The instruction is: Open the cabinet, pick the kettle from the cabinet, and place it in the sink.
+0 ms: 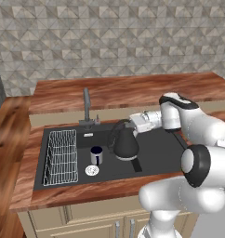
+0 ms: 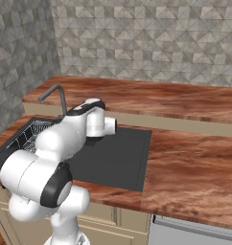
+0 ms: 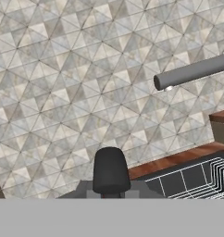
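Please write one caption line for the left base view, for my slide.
Gripper shut on the kettle handle, kettle above the sink near a mug.

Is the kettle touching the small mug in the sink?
Apart. The left base view shows bare black sink floor between the kettle and the mug.

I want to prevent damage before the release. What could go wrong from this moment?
The kettle hangs from the gripper above the sink, close to a mug and the faucet; a sideways pull could knock it into them. The gripper is shut on its handle, so lifting away before opening could tip it.
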